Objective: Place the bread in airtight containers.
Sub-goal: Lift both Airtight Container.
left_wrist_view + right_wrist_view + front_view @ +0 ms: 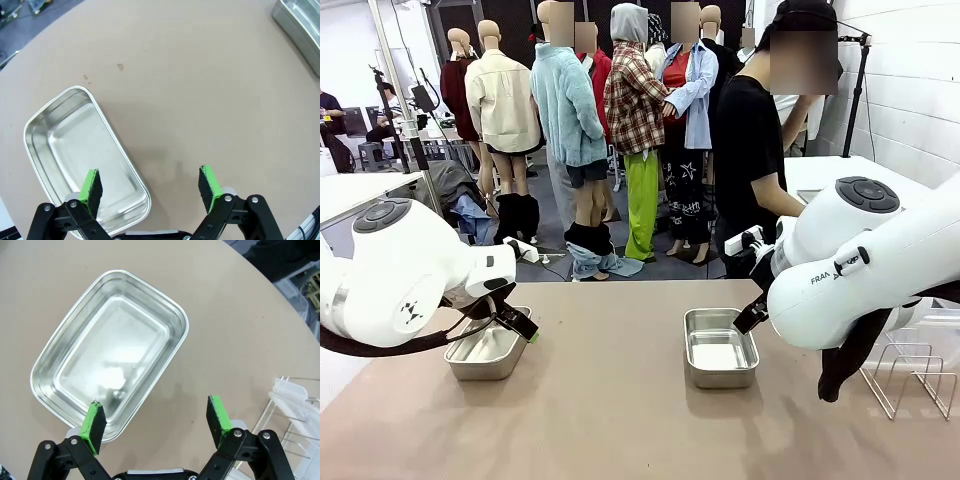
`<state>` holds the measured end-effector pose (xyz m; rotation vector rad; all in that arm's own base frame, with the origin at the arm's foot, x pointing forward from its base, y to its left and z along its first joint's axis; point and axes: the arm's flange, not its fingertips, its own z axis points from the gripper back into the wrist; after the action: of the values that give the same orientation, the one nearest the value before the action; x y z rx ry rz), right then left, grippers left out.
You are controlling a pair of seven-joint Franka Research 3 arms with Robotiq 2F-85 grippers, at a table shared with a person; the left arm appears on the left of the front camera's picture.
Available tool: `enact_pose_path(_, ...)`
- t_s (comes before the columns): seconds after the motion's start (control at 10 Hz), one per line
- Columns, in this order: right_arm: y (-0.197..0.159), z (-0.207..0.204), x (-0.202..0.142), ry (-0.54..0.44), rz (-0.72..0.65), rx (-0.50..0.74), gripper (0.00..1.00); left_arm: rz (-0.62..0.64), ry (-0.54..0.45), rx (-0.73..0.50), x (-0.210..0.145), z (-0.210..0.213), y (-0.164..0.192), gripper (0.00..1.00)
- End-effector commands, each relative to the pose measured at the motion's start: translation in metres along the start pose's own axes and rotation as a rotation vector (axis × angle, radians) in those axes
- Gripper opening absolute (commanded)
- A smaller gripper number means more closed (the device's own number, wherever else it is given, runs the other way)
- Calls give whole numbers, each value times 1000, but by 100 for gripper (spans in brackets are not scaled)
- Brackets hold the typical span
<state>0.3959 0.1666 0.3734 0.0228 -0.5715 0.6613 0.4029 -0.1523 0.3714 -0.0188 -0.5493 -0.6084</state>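
Observation:
Two empty airtight containers, small steel tins, stand on the brown table, the left tin and the right tin. The bread is out of view. My left gripper hangs open just above the left tin's right edge; in the left wrist view the left gripper straddles the rim of that tin, with one pad over the tin and the other over bare table. My right gripper hovers open at the right tin's far right corner. In the right wrist view the right gripper holds nothing, above the edge of its tin.
A wire rack stands at the table's right edge, with translucent plastic lids resting on it. A person in a black shirt stands at the far side. The other tin's corner shows at the top right of the left wrist view.

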Motion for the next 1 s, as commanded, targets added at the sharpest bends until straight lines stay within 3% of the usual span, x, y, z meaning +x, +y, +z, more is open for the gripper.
enact_pose_path(0.0,0,0,0,0,0,0,100,0,0,0,0,0,0,100)
enact_pose_path(0.2,-20,40,22,-121,21,-106,100,-11,-100,46,27,35,17,100)
enact_pose_path(0.4,-61,91,19,-207,-53,-241,100,9,-157,69,37,76,56,100)
enact_pose_path(0.7,-155,191,-61,-234,-353,-585,100,119,-130,192,14,114,137,100)
enact_pose_path(0.9,-206,216,-128,-182,-525,-666,100,165,-92,186,-7,119,190,100)
